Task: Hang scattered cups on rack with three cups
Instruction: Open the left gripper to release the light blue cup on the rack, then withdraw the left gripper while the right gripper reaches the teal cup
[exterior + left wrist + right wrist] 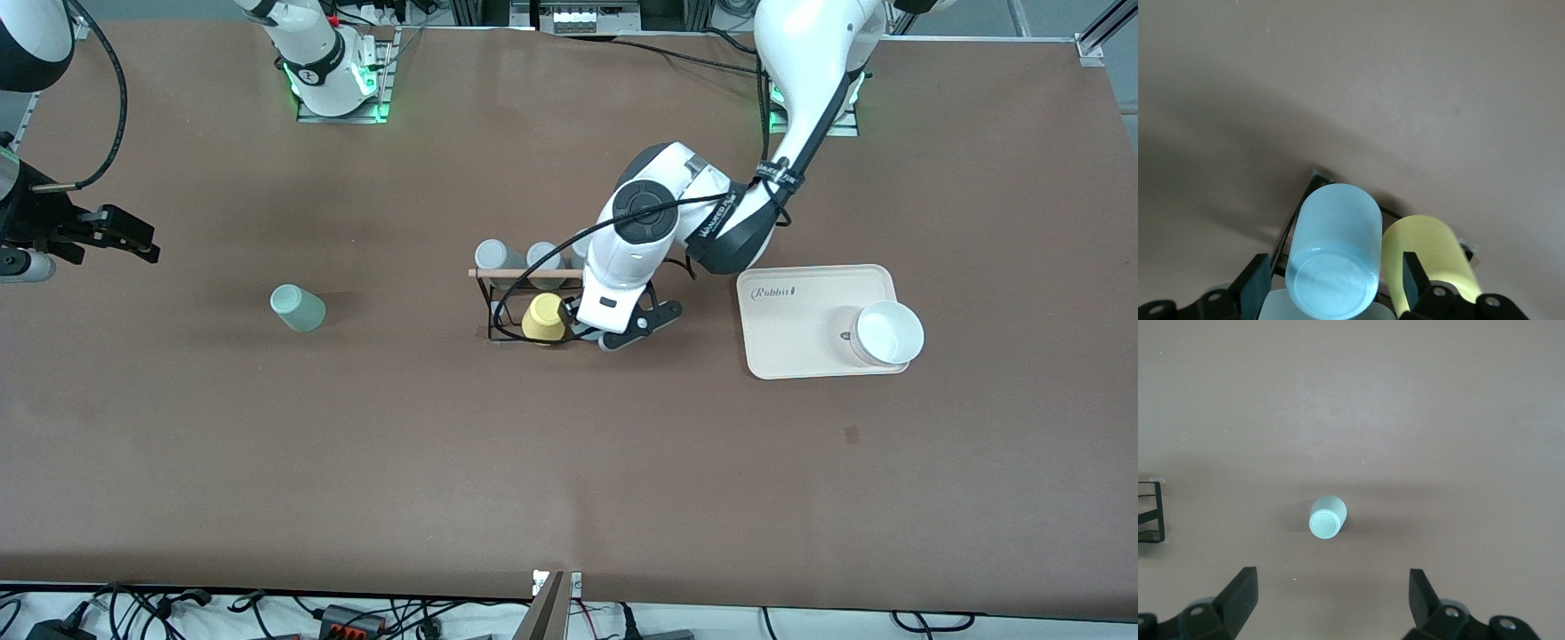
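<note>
Left gripper [1331,283] astride blue cup [1333,250] (on rack [520,307])

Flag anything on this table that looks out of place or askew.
One thing: the mint green cup stands alone on the bare table toward the right arm's end, well apart from the rack where the light blue cup, yellow cup and grey cups sit. Nothing looks spilled or damaged.

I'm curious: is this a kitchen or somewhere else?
Probably a robot lab, not a kitchen: two robot arms bolted to a brown table, loose cables along its edge, and a small cup rack for practice.
</note>
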Robot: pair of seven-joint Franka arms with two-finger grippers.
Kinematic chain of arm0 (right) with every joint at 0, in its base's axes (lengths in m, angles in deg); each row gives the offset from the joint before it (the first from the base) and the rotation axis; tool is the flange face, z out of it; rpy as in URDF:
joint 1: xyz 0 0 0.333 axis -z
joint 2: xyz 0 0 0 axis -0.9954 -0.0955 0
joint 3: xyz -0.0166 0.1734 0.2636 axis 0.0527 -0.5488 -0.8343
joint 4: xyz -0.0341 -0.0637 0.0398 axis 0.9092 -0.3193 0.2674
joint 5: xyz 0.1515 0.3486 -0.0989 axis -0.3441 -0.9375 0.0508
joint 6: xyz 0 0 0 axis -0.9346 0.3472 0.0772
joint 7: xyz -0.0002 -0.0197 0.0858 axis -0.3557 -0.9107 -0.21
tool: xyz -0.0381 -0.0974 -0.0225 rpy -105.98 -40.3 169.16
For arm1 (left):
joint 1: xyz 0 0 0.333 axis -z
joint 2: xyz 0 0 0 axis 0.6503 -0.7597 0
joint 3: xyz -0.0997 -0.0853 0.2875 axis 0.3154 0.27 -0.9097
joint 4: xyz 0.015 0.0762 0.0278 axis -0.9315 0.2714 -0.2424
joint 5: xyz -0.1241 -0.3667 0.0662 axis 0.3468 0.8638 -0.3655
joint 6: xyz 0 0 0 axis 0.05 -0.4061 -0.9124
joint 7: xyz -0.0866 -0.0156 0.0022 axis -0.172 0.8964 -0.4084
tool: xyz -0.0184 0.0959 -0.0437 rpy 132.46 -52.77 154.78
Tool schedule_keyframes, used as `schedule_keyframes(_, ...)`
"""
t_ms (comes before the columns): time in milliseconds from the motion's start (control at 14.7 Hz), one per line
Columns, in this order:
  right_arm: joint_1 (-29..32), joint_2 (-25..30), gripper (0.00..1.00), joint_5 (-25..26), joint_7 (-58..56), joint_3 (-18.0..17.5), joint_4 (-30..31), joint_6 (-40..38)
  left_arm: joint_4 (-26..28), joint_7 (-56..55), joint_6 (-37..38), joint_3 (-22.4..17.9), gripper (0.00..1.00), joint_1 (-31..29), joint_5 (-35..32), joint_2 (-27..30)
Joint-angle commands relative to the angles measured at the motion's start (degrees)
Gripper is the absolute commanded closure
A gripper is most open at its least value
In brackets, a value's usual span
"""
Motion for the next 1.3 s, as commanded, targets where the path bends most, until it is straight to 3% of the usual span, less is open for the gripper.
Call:
schedule_keyframes(0, 1.0, -0.42, 0.0, -0.41, -1.09, -0.27, 0.48, 0.49, 0.27, 0.18, 4.15, -0.33, 0.11, -3.09, -0.99, 4.58)
schedule_keyframes(273, 1.0, -1.65, 0.0, -0.32, -0.49, -0.27, 0.39, 0.23, 0.36, 7.54, 10.74, -0.24, 0.12, -10.55, -0.99, 9.33)
schedule_keyframes(545, 0.74, -5.08, 0.0, 0.12, -0.57, -0.36, 0.04, 0.15, 0.36, 21.07, 18.74, 0.11, 0.12, -21.45, -0.99, 15.22)
schedule_keyframes(750, 0.91, -6.83, 0.0, -0.05, -0.31, -0.36, 0.13, -0.12, 0.71, 30.48, 22.35, 0.2, 0.11, -26.38, -0.99, 17.77)
schedule_keyframes(1227, 0.21, -10.35, 0.0, 0.3, -0.39, -0.36, 0.65, -3.91, 9.39, 53.93, 25.43, -1.2, 0.08, -32.64, -0.99, 28.66)
